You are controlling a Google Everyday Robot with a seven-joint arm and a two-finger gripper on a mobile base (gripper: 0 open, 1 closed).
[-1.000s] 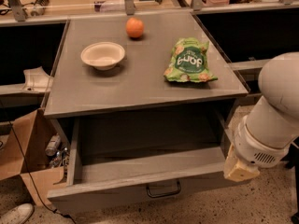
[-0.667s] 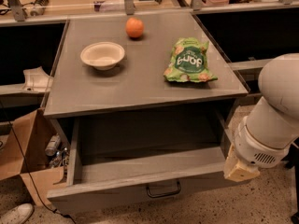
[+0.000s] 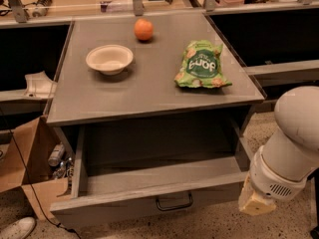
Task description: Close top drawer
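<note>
The top drawer [image 3: 149, 203] is a wide grey drawer, pulled far out of the cabinet and empty inside. Its plain front faces me, with a small dark loop handle [image 3: 174, 202] at centre. My arm's white rounded body [image 3: 291, 143] fills the lower right. Its beige tip, the gripper [image 3: 256, 204], sits just off the drawer's right front corner, level with the drawer front. I cannot tell whether it touches the drawer.
On the grey cabinet top [image 3: 124, 98] stand a white bowl [image 3: 109, 59], an orange [image 3: 143, 29] and a green snack bag [image 3: 202, 65]. A cardboard box [image 3: 25, 168] with clutter is on the floor at the left. A shoe [image 3: 17, 228] lies at the lower left.
My arm and its beige tip have moved down in the picture, further below the drawer's front corner. The drawer stands open as before.
</note>
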